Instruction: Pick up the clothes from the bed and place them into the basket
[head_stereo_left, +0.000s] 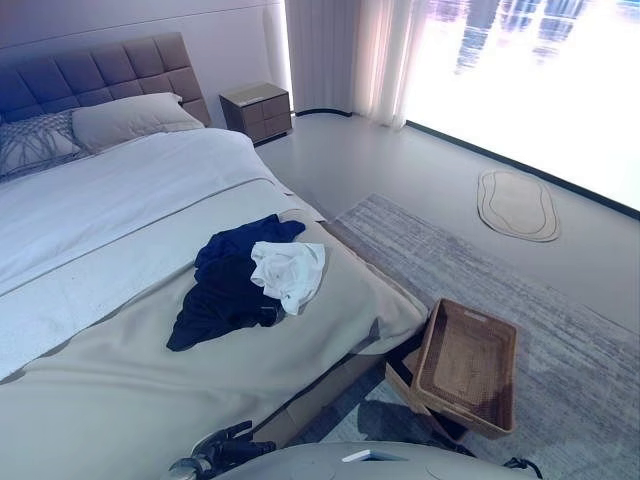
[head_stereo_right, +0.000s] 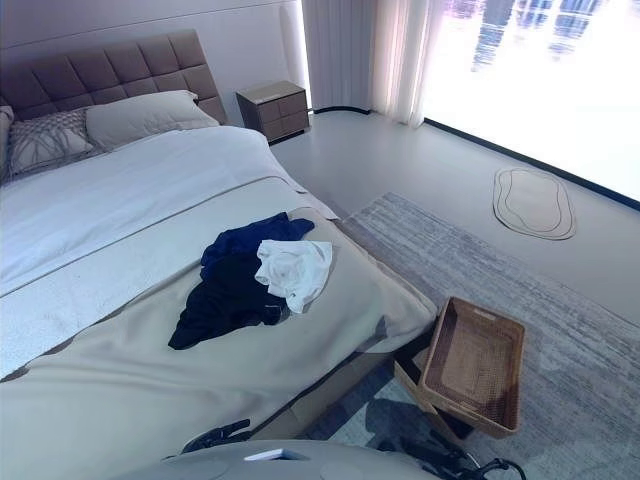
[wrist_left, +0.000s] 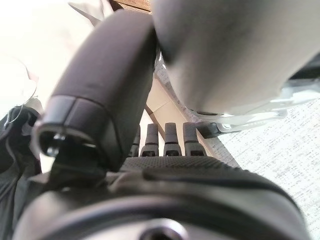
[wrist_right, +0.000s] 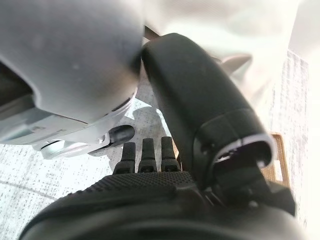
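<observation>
A pile of clothes lies on the beige bedspread near the foot of the bed (head_stereo_left: 120, 400). It holds a dark navy garment (head_stereo_left: 225, 295), a blue piece (head_stereo_left: 245, 238) and a white garment (head_stereo_left: 288, 272) on its right side. A brown woven basket (head_stereo_left: 468, 365) stands tilted and empty on top of a box by the bed's foot corner. My left hand (wrist_left: 165, 172) hangs low by my side with straight fingers (wrist_left: 171, 137), holding nothing; it also shows at the bottom of the left eye view (head_stereo_left: 225, 450). My right hand (wrist_right: 150, 192) hangs the same way, fingers (wrist_right: 145, 152) straight and empty. Both hands are far from the clothes.
A grey rug (head_stereo_left: 570, 320) covers the floor under the basket and right of the bed. A small oval mat (head_stereo_left: 517, 204) lies near the bright window. A nightstand (head_stereo_left: 256, 110) stands beside the padded headboard, with pillows (head_stereo_left: 125, 118) at the head of the bed.
</observation>
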